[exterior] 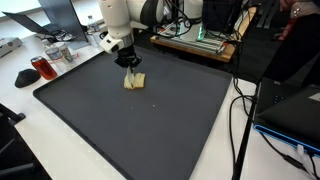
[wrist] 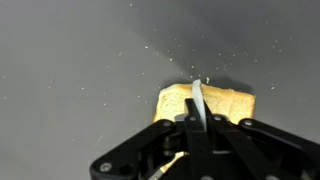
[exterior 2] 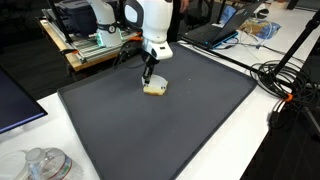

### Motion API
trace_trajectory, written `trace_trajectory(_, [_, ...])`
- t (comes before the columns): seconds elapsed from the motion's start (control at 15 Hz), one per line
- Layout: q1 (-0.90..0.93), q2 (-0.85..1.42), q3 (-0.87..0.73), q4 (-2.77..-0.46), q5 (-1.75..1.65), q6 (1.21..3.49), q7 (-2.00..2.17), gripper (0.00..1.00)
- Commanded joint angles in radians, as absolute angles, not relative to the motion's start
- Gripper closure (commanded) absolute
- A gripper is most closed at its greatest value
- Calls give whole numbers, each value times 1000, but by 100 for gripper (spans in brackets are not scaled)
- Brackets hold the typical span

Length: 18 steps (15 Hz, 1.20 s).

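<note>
Block (exterior: 134, 82) on the mat, claw down at it, not lifted.
Claw (exterior: 131, 69) is pinched nearly shut with a thin white blade gripped between the fingers. In both exterior views its tips meet the tan block's top, and in the wrist view the block (wrist: 228, 102) pokes out at 12 to 1 o'clock of the closed tips. The block lies flat near the middle of the dark mat (exterior: 150, 135), a touch toward 12 o'clock. By my reckoning contact is made, and the blade is already cutting into the block.
</note>
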State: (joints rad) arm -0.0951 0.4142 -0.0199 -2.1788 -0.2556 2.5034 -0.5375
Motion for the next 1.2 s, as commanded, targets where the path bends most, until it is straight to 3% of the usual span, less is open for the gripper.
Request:
trace_trajectory(0.0, [-128,475,-55,-2229,-295,2506,-534,99])
trace_trajectory(1.13, [-152,342,-35,-2246,-254,2372,-611,99])
